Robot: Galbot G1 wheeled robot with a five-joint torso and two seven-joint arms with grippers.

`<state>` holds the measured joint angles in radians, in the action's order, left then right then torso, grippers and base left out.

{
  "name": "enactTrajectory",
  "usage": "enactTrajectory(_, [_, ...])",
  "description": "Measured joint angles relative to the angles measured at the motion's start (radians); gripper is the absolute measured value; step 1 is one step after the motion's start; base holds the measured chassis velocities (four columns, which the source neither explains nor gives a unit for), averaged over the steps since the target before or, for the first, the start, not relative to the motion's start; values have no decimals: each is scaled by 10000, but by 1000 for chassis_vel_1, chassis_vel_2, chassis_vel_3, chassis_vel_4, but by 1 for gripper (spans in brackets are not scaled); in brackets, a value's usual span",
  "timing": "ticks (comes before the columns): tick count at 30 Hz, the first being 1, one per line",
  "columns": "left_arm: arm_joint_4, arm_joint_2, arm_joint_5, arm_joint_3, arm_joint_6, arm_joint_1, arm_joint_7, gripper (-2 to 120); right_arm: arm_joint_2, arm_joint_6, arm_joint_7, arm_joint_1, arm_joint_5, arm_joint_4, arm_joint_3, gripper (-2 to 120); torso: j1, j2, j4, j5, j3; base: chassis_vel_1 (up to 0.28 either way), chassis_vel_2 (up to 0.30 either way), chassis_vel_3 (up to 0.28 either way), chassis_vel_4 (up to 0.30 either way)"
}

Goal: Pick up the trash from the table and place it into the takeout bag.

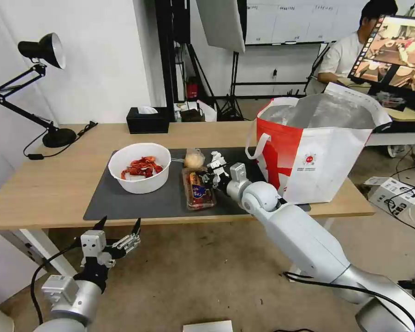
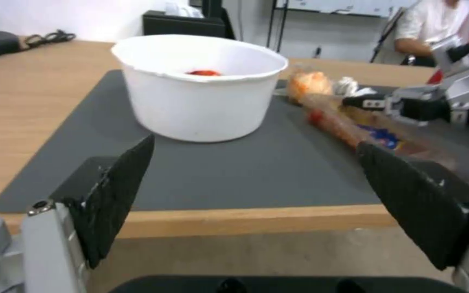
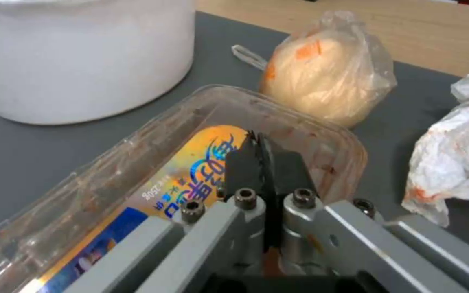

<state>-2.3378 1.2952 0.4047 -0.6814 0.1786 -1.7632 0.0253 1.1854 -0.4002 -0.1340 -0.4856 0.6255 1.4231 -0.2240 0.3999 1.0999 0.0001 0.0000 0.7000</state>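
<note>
On the table [image 1: 46,184], the dark mat [image 1: 124,203] holds the trash: a white bowl [image 1: 140,173] [image 2: 202,89] [image 3: 71,53] of red shells, a clear plastic tray [image 1: 199,191] [image 2: 348,126] [image 3: 136,171], a small clear bag [image 1: 194,159] [image 3: 321,77] with a yellowish lump, and a crumpled tissue [image 1: 216,161] [image 3: 457,154]. My right gripper [image 1: 207,177] [image 3: 259,140] is shut on the tray at its right side, and the tray lies on the mat. In front of the table's front edge, my left gripper [image 1: 117,228] [image 2: 255,143] is open and holds nothing. The takeout bag [image 1: 318,152] stands open at the table's right end.
A black desk lamp [image 1: 46,50] stands at the table's far left. At the back edge sits a black tissue box [image 1: 147,121]. A monitor [image 1: 396,50] is behind the bag, and a power strip [image 1: 394,189] with cables lies on the floor to the right.
</note>
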Motion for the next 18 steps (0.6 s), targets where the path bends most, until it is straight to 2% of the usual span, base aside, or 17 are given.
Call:
enactTrajectory(2, [37, -176, 238, 35, 3, 86, 28, 100, -18, -2, 1, -28, -6, 34, 5, 0, 0, 0, -1, 1, 0, 0, 0, 0, 0])
enactTrajectory(5, [233, -864, 1115, 161, 12, 487, 188, 100, -78, -10, 15, -123, -29, 141, 24, 0, 0, 0, -1, 0, 0, 0, 0, 0, 0])
enactTrajectory(6, [233, -864, 1115, 161, 12, 487, 188, 100, -78, -10, 15, -123, -29, 141, 24, 0, 0, 0, -1, 0, 0, 0, 0, 0, 0])
enactTrajectory(10, [659, -1911, 3285, 542, 45, 1259, 339, 100, -168, -13, 32, -198, -38, 237, 38, 0, 0, 0, -1, -2, 0, 0, 0, 0, 0])
enactTrajectory(11, [659, -1911, 3285, 542, 45, 1259, 339, 100, -168, -13, 32, -198, -38, 237, 38, 0, 0, 0, -1, -2, 0, 0, 0, 0, 0])
enactTrajectory(13, [928, -2542, 4565, 677, 116, 1658, 457, 100, -139, -14, 36, -139, -40, 204, -30, 0, 0, 0, -4, -2, 0, 0, 0, 0, 0])
enactTrajectory(14, [928, -2542, 4565, 677, 116, 1658, 457, 100, -139, -14, 36, -139, -40, 204, -30, 0, 0, 0, -4, -2, 0, 0, 0, 0, 0])
enactTrajectory(16, [1133, -3065, 5701, 803, 255, 2017, 505, 100, -74, -14, 38, -29, -40, 147, -130, 0, 0, 0, -2, 0, 0, 0, 0, 0, 0])
enactTrajectory(17, [1133, -3065, 5701, 803, 255, 2017, 505, 100, -74, -14, 38, -29, -40, 147, -130, 0, 0, 0, -2, 0, 0, 0, 0, 0, 0])
enactTrajectory(18, [1262, -3325, 6312, 896, 339, 2190, 520, 100, -41, -14, 35, 30, -38, 103, -192, 0, 0, 0, -2, -1, 0, 0, 0, 0, 0])
